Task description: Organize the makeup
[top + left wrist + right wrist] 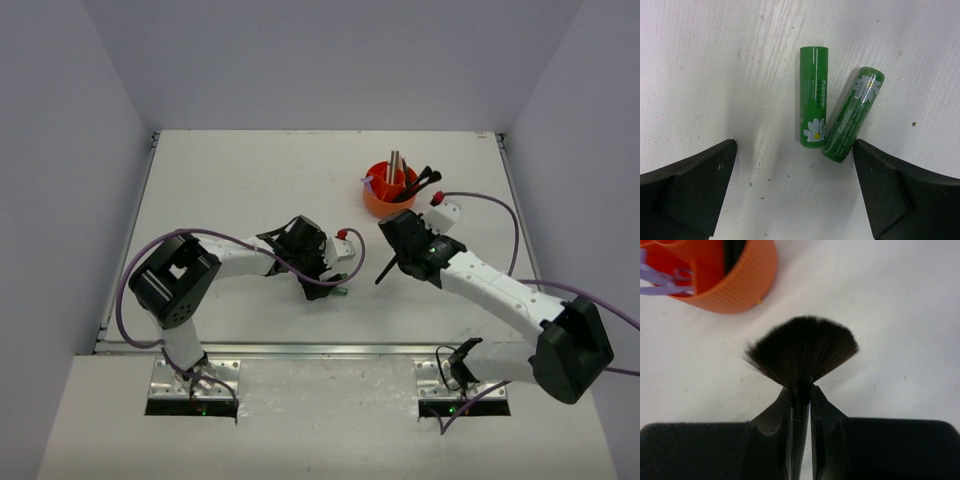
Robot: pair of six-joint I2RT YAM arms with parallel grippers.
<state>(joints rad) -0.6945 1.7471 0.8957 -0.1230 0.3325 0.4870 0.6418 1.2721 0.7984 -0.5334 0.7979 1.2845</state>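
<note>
Two small green tubes lie side by side on the white table, one straight (814, 97), one tilted (854, 114). My left gripper (795, 195) is open just short of them, with the tilted tube's near end close to the right finger (900, 195). In the top view only a bit of green (341, 291) shows at the left gripper (325, 283). My right gripper (801, 392) is shut on the black fan brush (801, 347) just below its head, near the orange cup (740, 280). The brush handle (385, 271) sticks out to the lower left of the right gripper (400, 238).
The orange compartmented cup (378, 200) at the back right holds tan sticks (395, 163), black brushes (420, 182) and lilac tools (368, 183). The lilac tools also show in the right wrist view (660, 284). White walls enclose the table on three sides.
</note>
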